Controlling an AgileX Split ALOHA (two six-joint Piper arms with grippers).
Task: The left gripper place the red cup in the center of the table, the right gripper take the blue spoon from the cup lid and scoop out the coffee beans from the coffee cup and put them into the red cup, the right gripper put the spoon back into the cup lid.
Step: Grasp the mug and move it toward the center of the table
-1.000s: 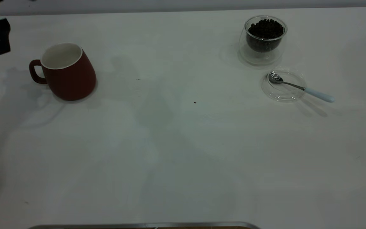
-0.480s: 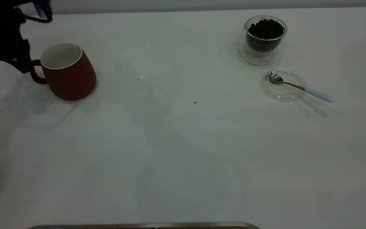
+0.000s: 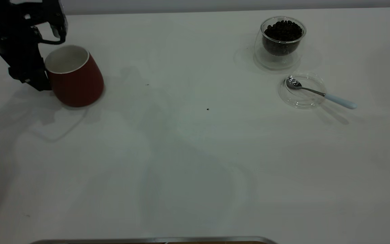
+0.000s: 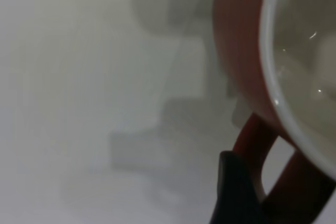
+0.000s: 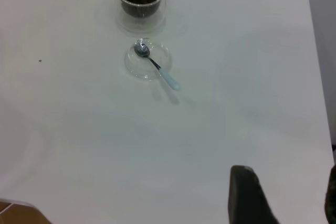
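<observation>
Coffee beans [image 3: 283, 31] heaped in coffee cup [image 3: 279, 43], red cup [image 3: 74, 76] empty, left gripper [image 3: 38, 78] grip unclear

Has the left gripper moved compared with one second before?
Yes. The left gripper has come in from the table's left edge to the red cup, now at its handle side.
</observation>
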